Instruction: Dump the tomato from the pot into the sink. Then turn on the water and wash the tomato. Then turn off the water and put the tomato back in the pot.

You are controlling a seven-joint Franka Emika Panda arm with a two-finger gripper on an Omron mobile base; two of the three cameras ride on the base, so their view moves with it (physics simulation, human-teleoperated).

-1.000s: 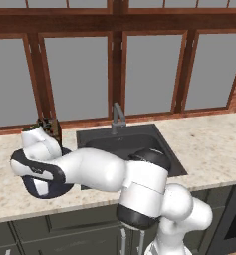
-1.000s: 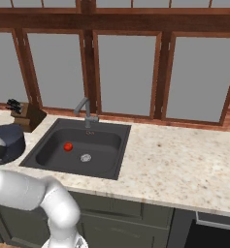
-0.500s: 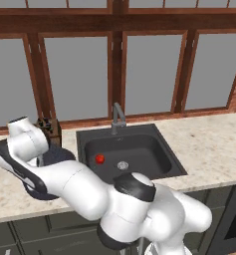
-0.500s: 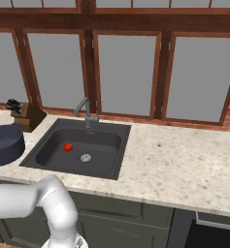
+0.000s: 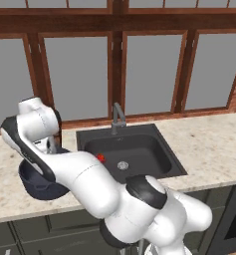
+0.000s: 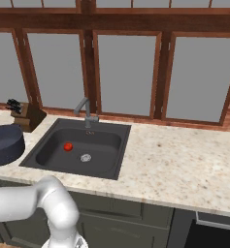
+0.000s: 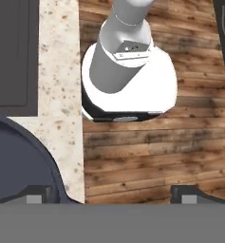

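Tomato (image 6: 67,146) in sink (image 6: 114,162), left of drain (image 6: 86,157). Pot (image 6: 5,143) on counter, left of sink. Gripper (image 7: 111,194) fingers spread wide, empty, beside pot rim. Tomato likely light, smooth, rolls easily; pinch across middle, gently.

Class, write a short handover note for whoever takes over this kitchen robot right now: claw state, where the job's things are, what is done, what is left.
Claw: open, holding nothing, at the rim of the pot.
Pot: upright on the counter, left of the sink.
Tomato: lying in the sink, near the drain.
Done: tomato dumped, pot set down.
Left: turn on the tap, wash the tomato, turn the water off, return it to the pot.
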